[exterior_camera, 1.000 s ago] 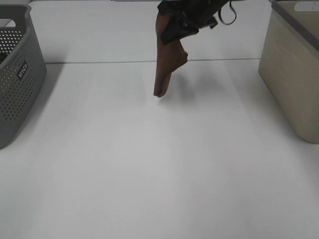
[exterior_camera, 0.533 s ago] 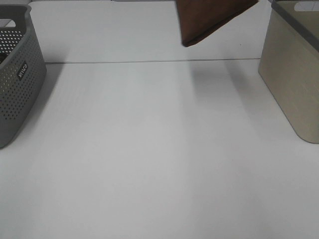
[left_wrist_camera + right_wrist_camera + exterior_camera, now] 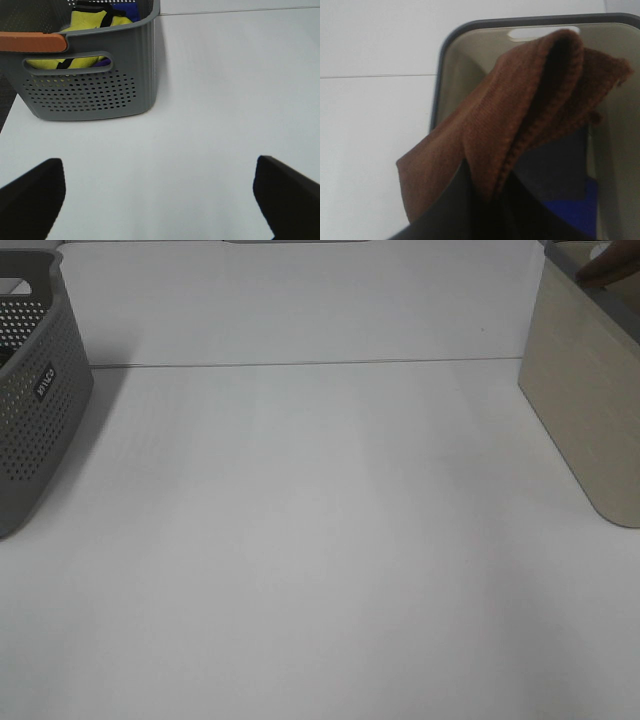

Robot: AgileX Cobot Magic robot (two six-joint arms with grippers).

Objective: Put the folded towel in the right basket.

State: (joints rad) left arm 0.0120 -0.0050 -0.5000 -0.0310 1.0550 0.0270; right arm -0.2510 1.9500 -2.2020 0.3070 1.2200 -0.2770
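Right fingers [image 3: 460, 220], dark and seen from the right wrist camera, are pressed together on the folded towel [image 3: 530, 110], a rust-brown ribbed cloth that bunches up from the grip in a doubled fold. The towel hangs over the open mouth of the right basket [image 3: 440, 75], a beige bin with a dark grey rim and a slot handle in its far wall. Some dark blue cloth [image 3: 560, 175] lies inside the basket under the towel.

From the high camera only a small brown corner of the towel [image 3: 608, 272] shows, above the right basket [image 3: 590, 410] at the right edge of the white tabletop [image 3: 320, 540].

Left fingers [image 3: 30, 200] stand wide apart with nothing between them, hanging above bare tabletop [image 3: 225, 90] near the left basket [image 3: 100, 95]. That basket is grey and perforated, holds yellow and blue items [image 3: 92, 22], and an orange-brown strip [image 3: 32, 41] lies along its rim.

On the side of the left basket [image 3: 30, 430], a small dark label [image 3: 44, 381] carries white letters too blurred to read with certainty.
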